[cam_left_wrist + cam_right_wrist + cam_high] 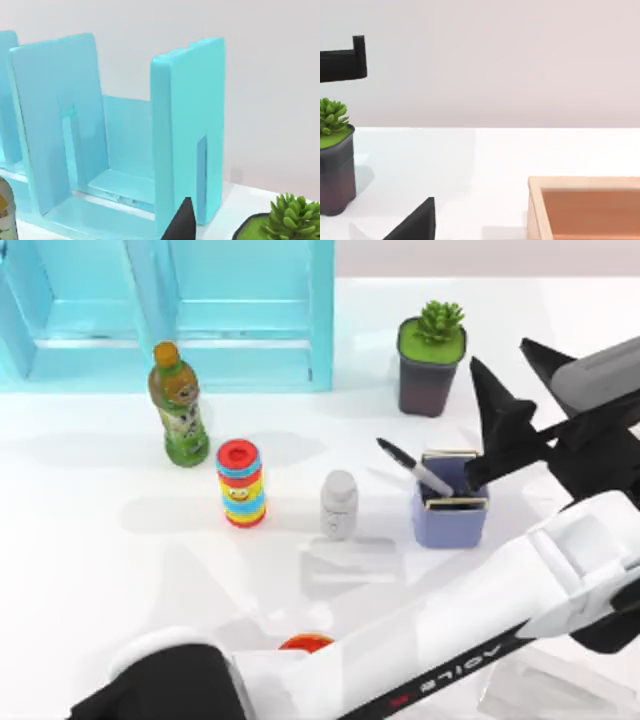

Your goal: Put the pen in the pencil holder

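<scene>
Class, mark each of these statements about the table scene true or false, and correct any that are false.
1. The pen stands slanted in the pencil holder. True.
2. The pen lies flat on the table. False: its lower end is inside the holder.
3. The left gripper is open beside the holder. True.
4. The potted plant sits at the top view's left. False: it is right of centre, behind the holder.
5. A green bottle stands near the blue rack. True.

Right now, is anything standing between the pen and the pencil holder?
Nothing visible does: the pen already leans with its lower end inside the pencil holder, cap end sticking out toward the top view's left. The left gripper sits open beside it.
</scene>
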